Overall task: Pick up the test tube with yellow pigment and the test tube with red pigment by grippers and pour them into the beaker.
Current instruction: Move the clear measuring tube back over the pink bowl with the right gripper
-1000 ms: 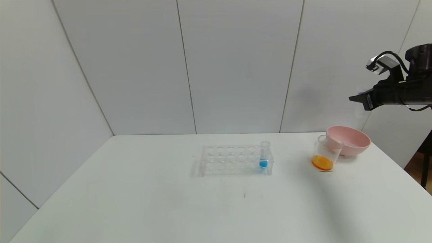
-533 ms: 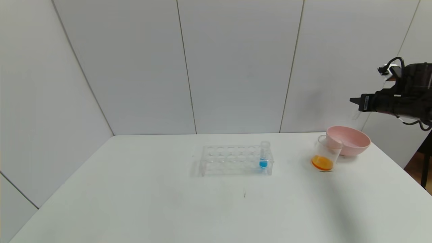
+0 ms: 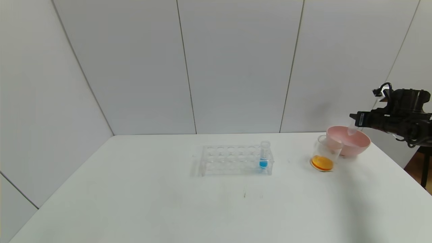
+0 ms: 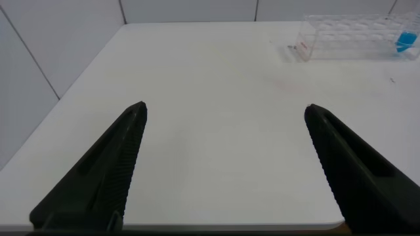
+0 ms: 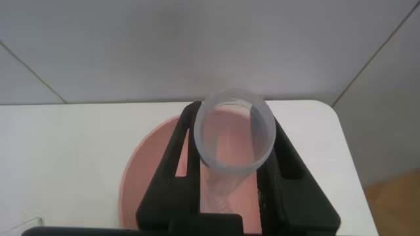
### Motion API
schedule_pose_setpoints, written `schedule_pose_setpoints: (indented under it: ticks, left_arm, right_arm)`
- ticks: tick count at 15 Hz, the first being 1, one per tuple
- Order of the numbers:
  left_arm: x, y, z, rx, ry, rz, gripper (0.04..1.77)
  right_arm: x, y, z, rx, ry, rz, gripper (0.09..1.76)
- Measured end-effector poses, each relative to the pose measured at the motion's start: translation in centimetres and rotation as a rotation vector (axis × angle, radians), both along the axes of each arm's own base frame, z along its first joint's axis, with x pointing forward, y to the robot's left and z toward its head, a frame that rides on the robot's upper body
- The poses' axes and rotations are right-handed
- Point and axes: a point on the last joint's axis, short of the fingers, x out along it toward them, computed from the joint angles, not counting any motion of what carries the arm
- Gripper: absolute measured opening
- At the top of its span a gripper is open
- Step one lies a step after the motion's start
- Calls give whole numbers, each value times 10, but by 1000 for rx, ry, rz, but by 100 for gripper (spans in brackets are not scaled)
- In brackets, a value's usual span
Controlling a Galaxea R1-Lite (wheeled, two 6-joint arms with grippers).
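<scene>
Right gripper (image 3: 355, 118) sits high at the table's far right edge, over the pink bowl (image 3: 357, 145), fingers pinched tight on an empty clear test tube (image 5: 235, 134). Which pigment that tube held can't be told; no liquid shows in it. In the head view the tube hangs tilted w/ its lower end over the bowl's opening; in the right wrist view its open rim faces the camera, held between the two black fingers (image 5: 178, 157), pink bowl directly behind.

Beaker (image 3: 326, 153) stands upright on the white table (image 3: 135, 202), touching or just in front of the bowl on the bowl's left side — can't tell which. Orange liquid fills its bottom part.

Clear tube rack (image 3: 234, 160) is near table centre, well apart from beaker & bowl. One tube w/ blue liquid (image 3: 264, 157) stands upright in the rack's rightmost end; other holes look vacant.

Left gripper (image 4: 223, 151) isn't seen in the head view. Its own wrist view shows both fingers spread wide w/ nothing between them, high over the table's near-left area, the rack far off at the upper right of that picture.
</scene>
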Motion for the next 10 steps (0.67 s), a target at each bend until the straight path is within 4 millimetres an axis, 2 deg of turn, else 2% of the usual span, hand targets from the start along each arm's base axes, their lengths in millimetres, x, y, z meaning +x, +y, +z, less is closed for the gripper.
schedule_pose_setpoints:
  ticks: [3, 10]
  left_arm:
    - [0, 0, 0, 0, 0, 0, 172]
    - [0, 0, 0, 0, 0, 0, 172]
  right_arm:
    - [3, -1, -11, 0, 20, 2, 55]
    - [5, 0, -16, -12, 30, 12, 55]
